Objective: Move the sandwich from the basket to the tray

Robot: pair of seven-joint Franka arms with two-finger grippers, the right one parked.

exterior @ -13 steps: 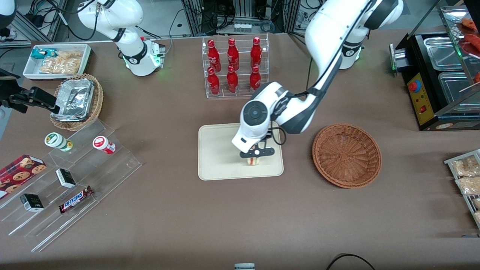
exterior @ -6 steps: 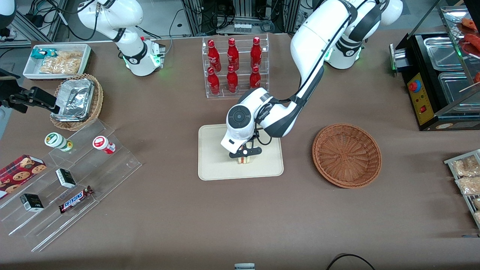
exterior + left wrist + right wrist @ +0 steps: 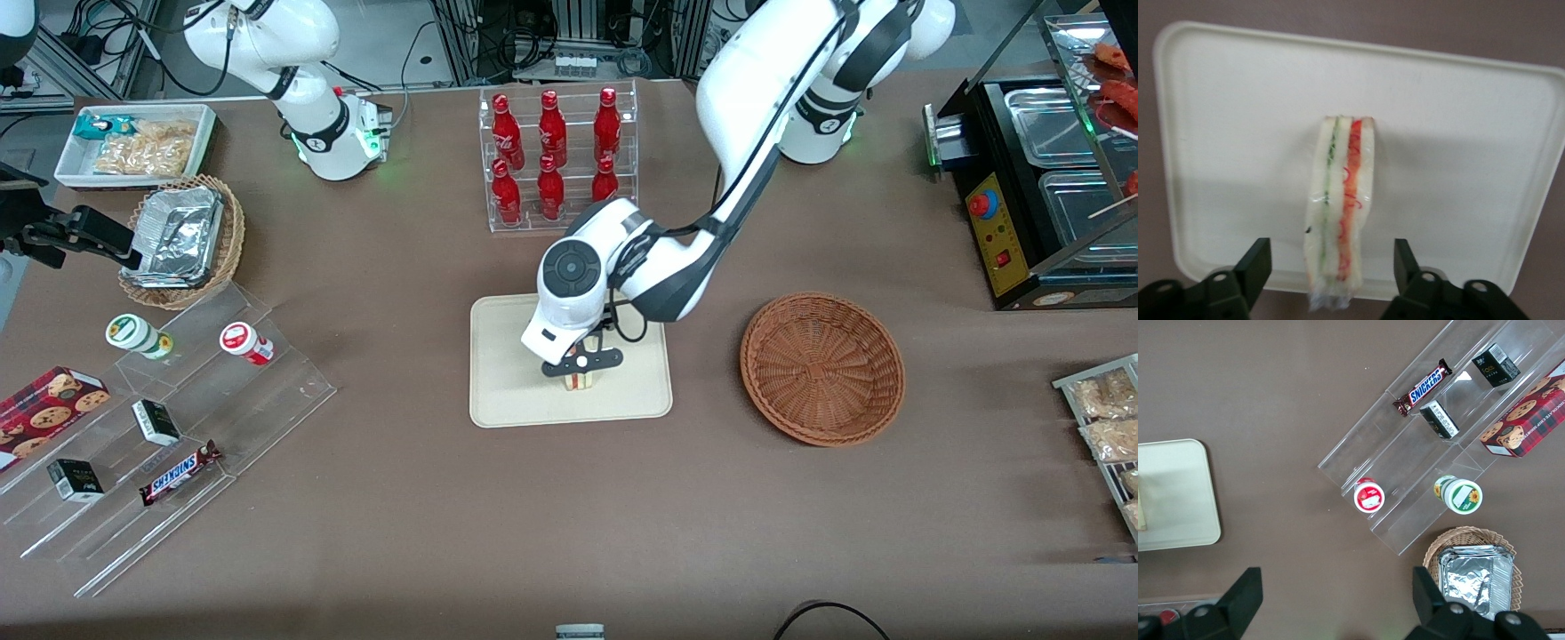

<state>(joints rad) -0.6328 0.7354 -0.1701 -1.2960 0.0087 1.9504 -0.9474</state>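
Observation:
The sandwich (image 3: 579, 382) stands on its edge on the cream tray (image 3: 507, 391), its green and red filling stripes facing up in the left wrist view (image 3: 1340, 213). My gripper (image 3: 580, 372) hangs straight over it and is open. Its black fingers (image 3: 1257, 261) are above the sandwich, clear of it, and touch nothing. The tray (image 3: 1238, 133) lies under it. The reddish-brown basket (image 3: 822, 369) sits beside the tray toward the working arm's end and holds nothing.
A clear rack of red bottles (image 3: 556, 156) stands farther from the camera than the tray. Tiered acrylic shelves with snacks (image 3: 169, 427) and a tan basket of foil trays (image 3: 182, 240) lie toward the parked arm's end. A black warmer (image 3: 1040, 178) stands at the working arm's end.
The gripper carried the sandwich a short way across the tray toward the parked arm's end. In the last half second it has barely moved.

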